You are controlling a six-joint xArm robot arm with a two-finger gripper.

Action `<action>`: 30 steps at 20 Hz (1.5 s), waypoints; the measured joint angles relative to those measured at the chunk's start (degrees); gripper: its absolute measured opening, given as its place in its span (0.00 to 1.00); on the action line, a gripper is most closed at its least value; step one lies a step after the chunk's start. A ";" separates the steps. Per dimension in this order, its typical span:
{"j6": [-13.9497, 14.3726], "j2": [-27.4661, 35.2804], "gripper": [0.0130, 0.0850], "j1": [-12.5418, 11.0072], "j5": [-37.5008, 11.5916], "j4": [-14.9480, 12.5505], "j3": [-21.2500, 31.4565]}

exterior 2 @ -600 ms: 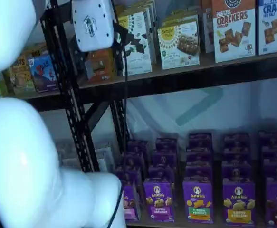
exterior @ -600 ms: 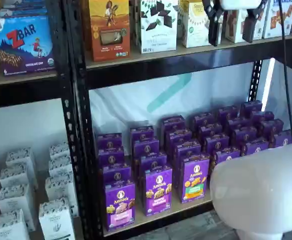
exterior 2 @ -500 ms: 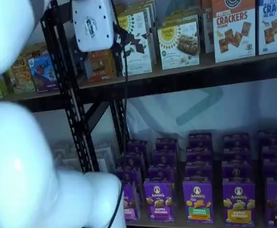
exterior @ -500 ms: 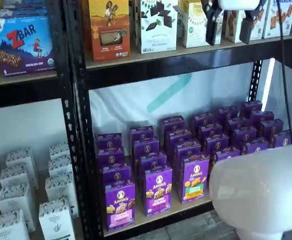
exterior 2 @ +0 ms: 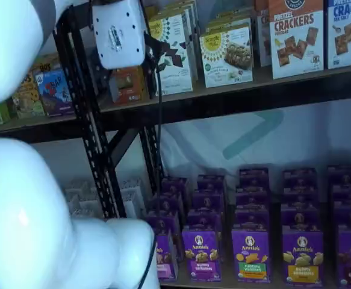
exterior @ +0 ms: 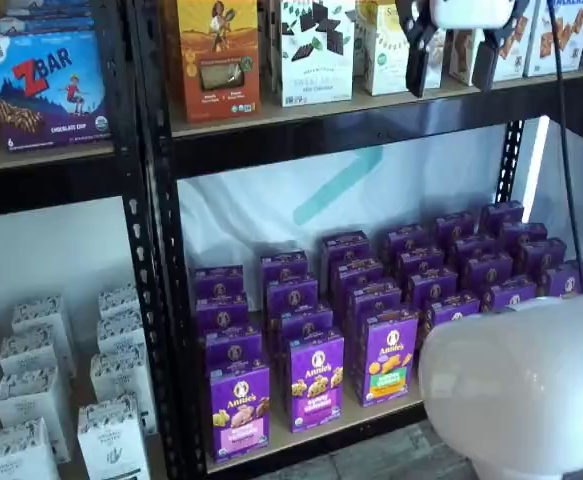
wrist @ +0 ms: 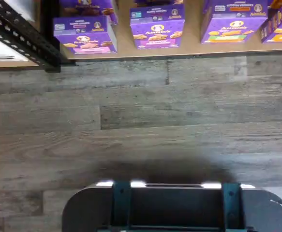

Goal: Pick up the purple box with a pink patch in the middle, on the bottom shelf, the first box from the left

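Note:
The purple box [exterior: 239, 411] stands upright at the front left end of the bottom shelf [exterior: 323, 431], pink panel low on its front. In a shelf view it [exterior 2: 165, 256] is half hidden by my white arm. The wrist view shows it [wrist: 85, 35] at the board's front edge [wrist: 123, 48], beside the black upright. My gripper [exterior: 452, 66] hangs high up in front of the upper shelf, far above the purple box and to its right. Its two black fingers [exterior: 417, 60] stand apart with a plain gap, holding nothing. In a shelf view only its white body [exterior 2: 118, 33] shows clearly.
Rows of purple cartons fill the bottom shelf: lilac panel [exterior: 316, 386], green panel [exterior: 389, 366]. A black perforated upright [exterior: 151, 260] stands left of the purple box, with white cartons [exterior: 31, 400] beyond. My white arm link [exterior: 521, 390] covers the lower right. Wood-plank floor [wrist: 145, 121] lies before the shelf.
The gripper has barely moved. The boxes have not moved.

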 joint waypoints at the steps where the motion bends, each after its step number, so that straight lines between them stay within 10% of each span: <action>1: 0.36 -0.16 1.00 0.52 -0.64 -0.47 0.66; 30: 5.68 -3.15 1.00 6.63 -19.12 -1.72 23.04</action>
